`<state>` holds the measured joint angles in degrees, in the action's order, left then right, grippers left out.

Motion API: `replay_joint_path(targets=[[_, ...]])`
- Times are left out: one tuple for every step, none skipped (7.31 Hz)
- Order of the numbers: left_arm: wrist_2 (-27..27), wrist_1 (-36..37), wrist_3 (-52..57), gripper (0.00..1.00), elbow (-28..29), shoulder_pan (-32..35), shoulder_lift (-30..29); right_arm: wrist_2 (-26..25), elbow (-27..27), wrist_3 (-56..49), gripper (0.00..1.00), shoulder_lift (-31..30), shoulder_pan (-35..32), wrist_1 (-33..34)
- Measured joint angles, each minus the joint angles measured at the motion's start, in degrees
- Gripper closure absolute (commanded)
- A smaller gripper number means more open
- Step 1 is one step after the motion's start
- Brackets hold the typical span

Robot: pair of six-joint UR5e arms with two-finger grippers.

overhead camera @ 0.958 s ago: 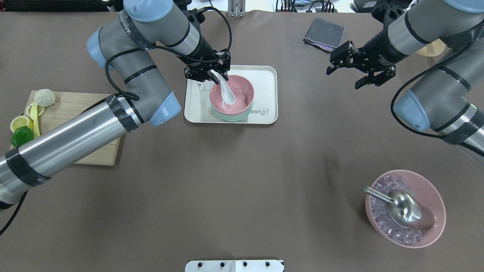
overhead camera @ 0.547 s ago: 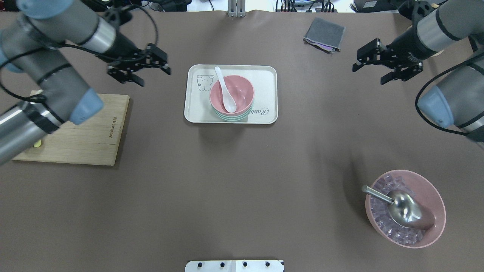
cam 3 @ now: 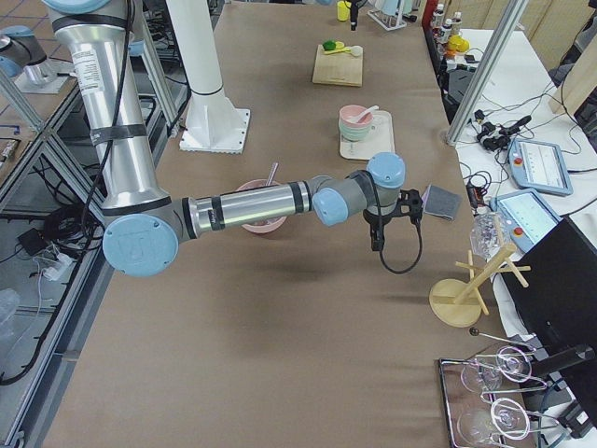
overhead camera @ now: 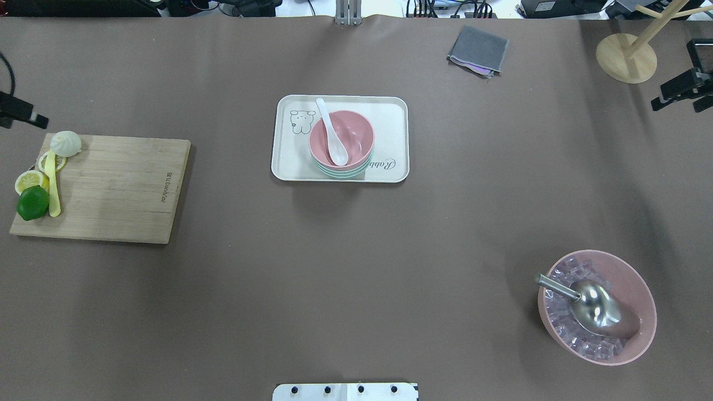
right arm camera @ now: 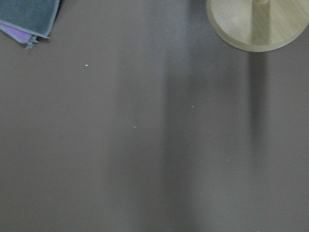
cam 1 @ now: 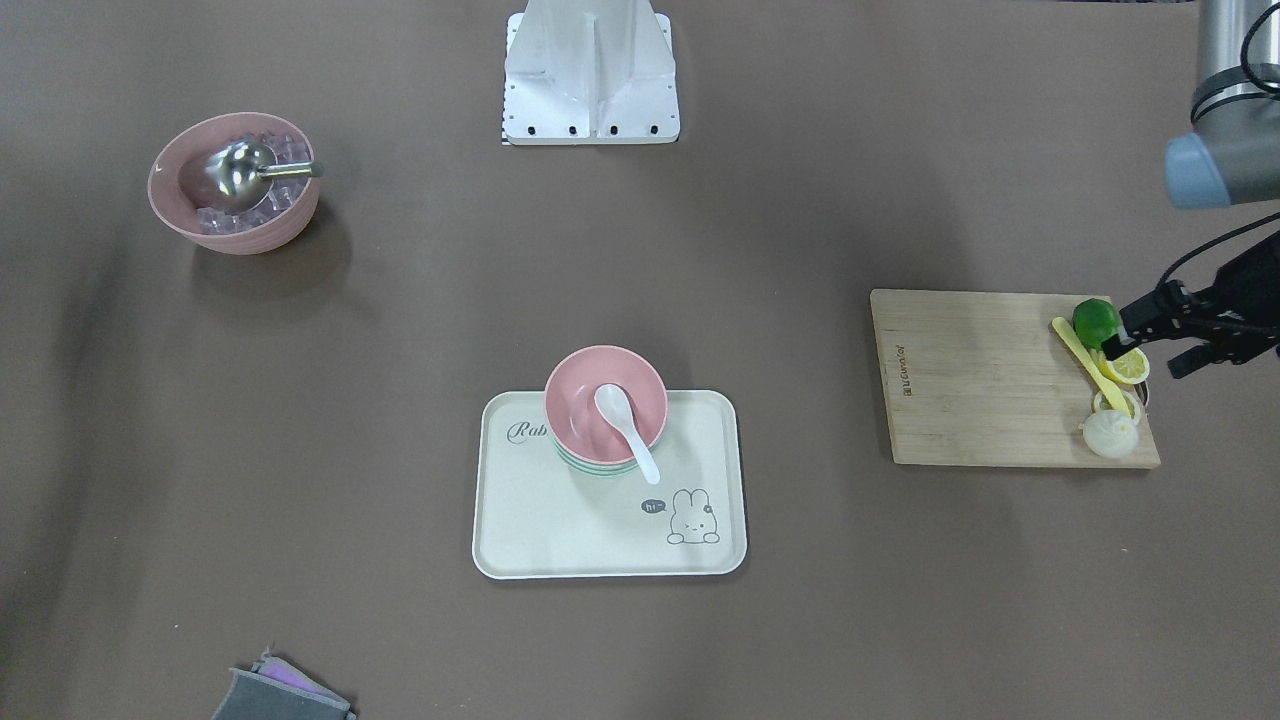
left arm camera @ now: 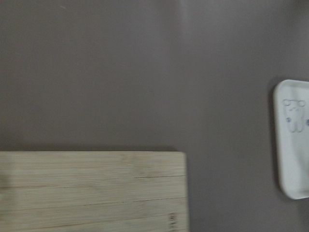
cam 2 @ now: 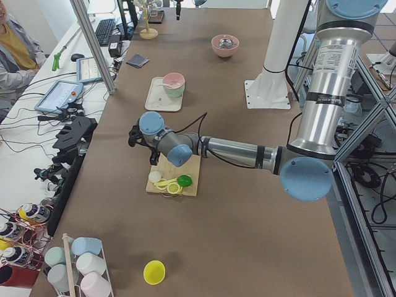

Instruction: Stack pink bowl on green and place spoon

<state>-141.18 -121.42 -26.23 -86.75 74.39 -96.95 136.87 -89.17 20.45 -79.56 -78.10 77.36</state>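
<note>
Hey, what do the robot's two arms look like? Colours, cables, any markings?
The left arm and right arm are both silver metal tubes joined by grey housings with round light-blue caps. Black bands ring the tubes. A black cable loops at each wrist. The fingers are black. No lettering is legible.

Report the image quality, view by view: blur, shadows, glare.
Left wrist view: blurred; the pale wooden cutting board and the white rectangular tray have smudged edges. Right wrist view: dim vertical shadow bands cross the brown table below the round wooden stand base. Overhead view: sharp; glare on the shiny metal scoop; soft shadow beside that tray.
</note>
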Motion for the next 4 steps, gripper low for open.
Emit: replay_joint_path(targets=[[2.92,3.35,9.19,0.02,0.06,2.21,2.29,-0.26,2.10,-7.14,0.00,-0.10,-2.77,2.18],[5.92,7.62,18.39,0.02,-0.01,4.65,3.76,-0.48,4.13,-12.49,0.00,-0.13,-5.07,3.35],[7.64,11.91,24.41,0.02,-0.28,6.49,4.32,-1.26,5.24,-15.19,0.00,-0.28,-6.28,3.80],[8.41,15.69,26.71,0.02,-0.56,7.38,4.24,-2.42,5.69,-16.26,0.00,-0.54,-6.72,3.95]])
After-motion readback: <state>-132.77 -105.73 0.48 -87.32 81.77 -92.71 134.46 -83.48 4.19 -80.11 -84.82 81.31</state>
